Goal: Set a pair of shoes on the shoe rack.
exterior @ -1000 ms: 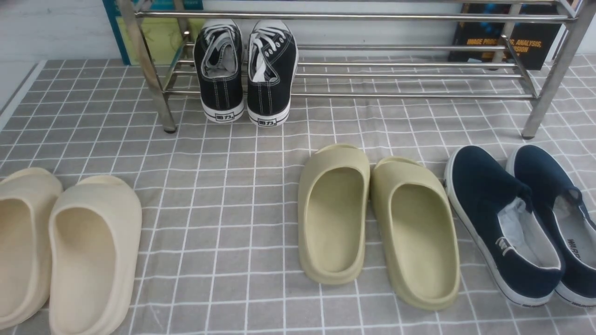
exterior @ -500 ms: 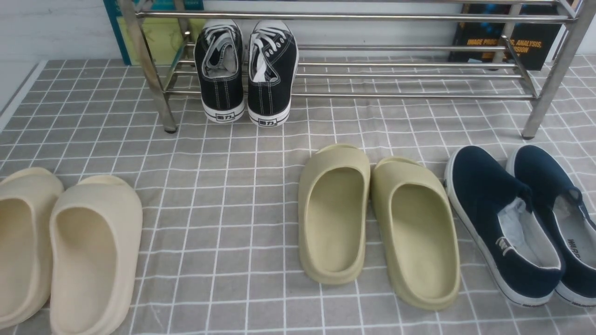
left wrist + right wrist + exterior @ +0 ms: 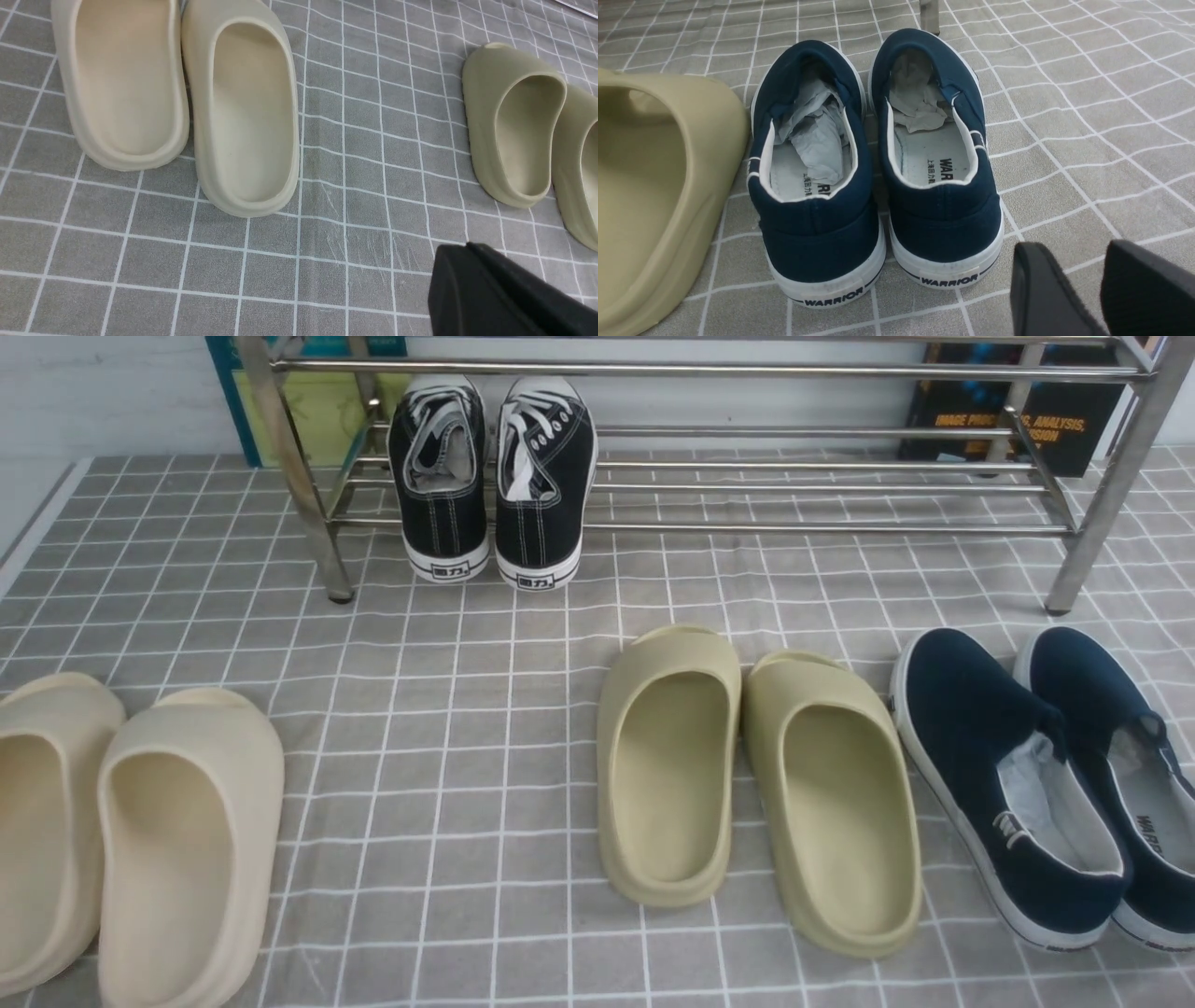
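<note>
1. the pair of shoes sits on the lower bars of the shoe rack, at the rack's left end, toward the far left corner of the table.
2. the two black sneakers stand side by side, just touching or nearly so. their toes point to the far edge, and their white heels stick out past the front bar toward the near edge.
3. the rack runs along the far edge of the table, and the rest of its lower bars carry nothing.
4. the cream slides lie at the near left corner, close together.
5. the olive slides lie around the middle of the table, toward the near edge.
6. the navy slip-ons lie by the right edge, just beside the olive pair, with crumpled paper showing inside them in the right wrist view.
7. the right jaws stand apart with only the checked cloth between them, near the heel of one navy slip-on, touching nothing.
8. the left jaws show only as one black mass above the cloth between the cream and olive slides. i cannot tell how they stand.
</note>
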Available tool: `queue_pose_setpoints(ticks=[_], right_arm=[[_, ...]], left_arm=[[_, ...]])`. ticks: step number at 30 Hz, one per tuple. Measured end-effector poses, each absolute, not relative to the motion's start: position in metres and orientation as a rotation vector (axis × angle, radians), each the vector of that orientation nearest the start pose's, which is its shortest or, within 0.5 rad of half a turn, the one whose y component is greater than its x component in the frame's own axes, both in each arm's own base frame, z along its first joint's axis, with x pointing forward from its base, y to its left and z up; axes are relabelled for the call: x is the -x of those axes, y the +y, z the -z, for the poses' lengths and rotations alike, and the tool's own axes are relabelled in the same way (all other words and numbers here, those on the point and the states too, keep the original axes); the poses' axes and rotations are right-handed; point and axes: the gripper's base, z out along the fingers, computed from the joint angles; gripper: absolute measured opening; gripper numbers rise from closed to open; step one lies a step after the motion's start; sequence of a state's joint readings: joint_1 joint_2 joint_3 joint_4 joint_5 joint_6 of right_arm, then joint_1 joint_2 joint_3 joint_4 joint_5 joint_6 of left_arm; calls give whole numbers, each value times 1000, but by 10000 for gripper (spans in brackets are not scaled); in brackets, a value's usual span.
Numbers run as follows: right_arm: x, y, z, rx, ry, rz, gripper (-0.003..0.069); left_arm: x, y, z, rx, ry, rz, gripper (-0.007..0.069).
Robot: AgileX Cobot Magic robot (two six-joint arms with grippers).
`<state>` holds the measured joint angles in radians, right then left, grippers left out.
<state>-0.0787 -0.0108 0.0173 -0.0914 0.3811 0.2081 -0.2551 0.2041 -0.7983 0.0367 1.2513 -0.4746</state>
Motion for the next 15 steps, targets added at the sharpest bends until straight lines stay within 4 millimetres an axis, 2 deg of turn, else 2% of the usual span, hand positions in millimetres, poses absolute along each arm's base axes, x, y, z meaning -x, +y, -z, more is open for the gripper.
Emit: queue_pose_setpoints(ticks=[3, 5, 9, 10, 11, 12, 15], right_arm=[[-52, -7, -174, -212, 1857, 0, 239], [-52, -7, -174, -212, 1857, 0, 239], [-52, -7, -174, -213, 1857, 1, 239], [-52, -7, -174, -213, 1857, 1, 239], [-52, -7, -174, -213, 1857, 1, 239], [-52, -7, -174, -213, 1857, 1, 239], [-52, -7, -174, -213, 1857, 1, 239]], left_arm=[[5, 5, -334, 247, 2155, 369, -5], [-3, 3, -326, 252, 2093, 361, -13], [-28, -2, -296, 279, 1867, 318, -13], [-30, -3, -296, 274, 1841, 326, -13], [-36, -3, -278, 293, 1759, 303, -13], [-37, -3, -276, 295, 1749, 300, -13], [-45, 0, -242, 326, 1617, 232, -13]])
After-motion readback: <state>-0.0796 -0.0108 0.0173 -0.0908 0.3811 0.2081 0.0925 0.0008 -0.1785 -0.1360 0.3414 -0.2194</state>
